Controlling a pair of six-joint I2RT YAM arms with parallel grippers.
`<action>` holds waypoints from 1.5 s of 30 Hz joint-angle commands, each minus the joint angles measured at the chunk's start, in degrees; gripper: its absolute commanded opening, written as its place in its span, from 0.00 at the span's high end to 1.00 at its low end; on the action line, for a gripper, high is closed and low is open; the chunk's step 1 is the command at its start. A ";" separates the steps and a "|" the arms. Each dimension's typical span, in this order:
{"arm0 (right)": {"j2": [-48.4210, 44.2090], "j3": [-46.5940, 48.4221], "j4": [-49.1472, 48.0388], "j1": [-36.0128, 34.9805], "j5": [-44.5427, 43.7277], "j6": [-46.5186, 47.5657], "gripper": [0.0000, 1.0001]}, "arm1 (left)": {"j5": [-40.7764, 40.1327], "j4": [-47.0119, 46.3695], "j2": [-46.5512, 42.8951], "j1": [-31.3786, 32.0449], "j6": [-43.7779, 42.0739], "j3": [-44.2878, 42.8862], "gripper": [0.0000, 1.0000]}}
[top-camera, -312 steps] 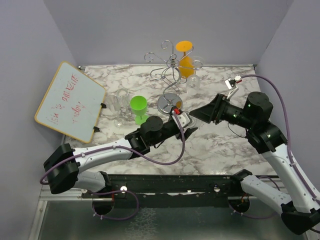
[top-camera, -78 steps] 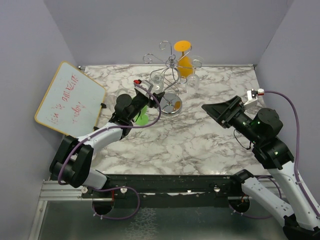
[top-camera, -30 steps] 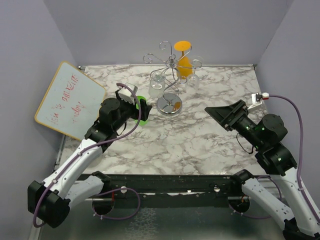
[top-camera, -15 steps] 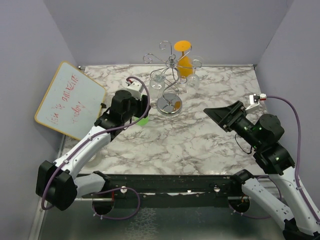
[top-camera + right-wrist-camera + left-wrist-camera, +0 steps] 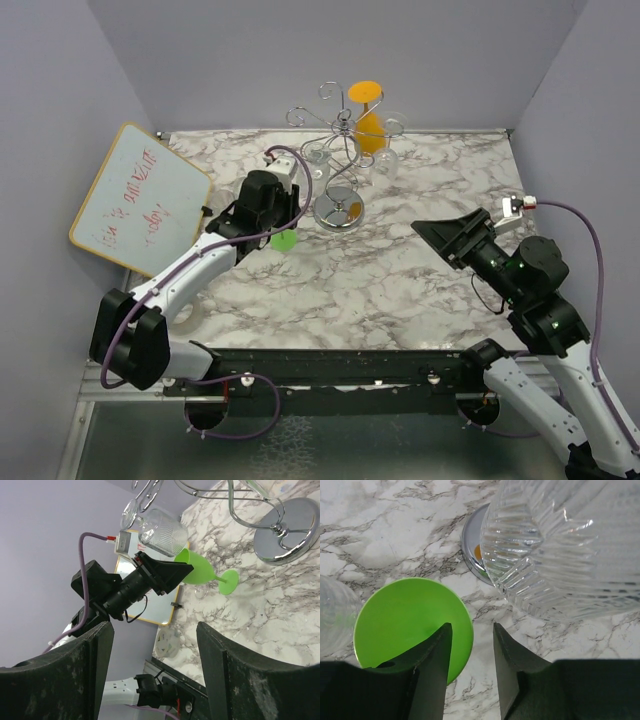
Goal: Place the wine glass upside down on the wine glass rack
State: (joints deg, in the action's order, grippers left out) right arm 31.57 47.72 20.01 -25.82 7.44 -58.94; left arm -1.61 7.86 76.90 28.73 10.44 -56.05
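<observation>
One green glass (image 5: 405, 615) is sitting on the table (image 5: 400, 280) just left of the rack (image 5: 340, 135) base, not yet inverted. Left gripper (image 5: 470, 632) is straddling its edge, jaws apart, probably to grip and lift it. Right gripper (image 5: 152, 630) is hovering well right, jaws apart and empty, leaving room.

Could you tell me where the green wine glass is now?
The green wine glass sits left of the rack's round base in the top view, under the left gripper.
</observation>
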 commanded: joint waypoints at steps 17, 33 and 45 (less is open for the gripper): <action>-0.69 -2.61 4.34 -0.28 3.39 -3.12 0.29 | 4.19 13.82 -8.35 0.01 -0.21 0.62 1.00; -1.28 -21.91 -12.70 -0.28 4.44 -28.78 0.22 | 7.02 -12.55 -26.43 4.83 34.35 19.01 1.00; 6.55 -19.54 -10.89 -0.31 7.52 -33.21 0.20 | -9.24 -32.42 -21.23 22.58 41.32 24.63 1.00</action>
State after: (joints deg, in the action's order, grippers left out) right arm 38.04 26.13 8.95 -25.82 14.87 -89.19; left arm -0.91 -14.09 54.78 47.22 48.10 -32.03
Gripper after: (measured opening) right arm 0.808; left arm 0.012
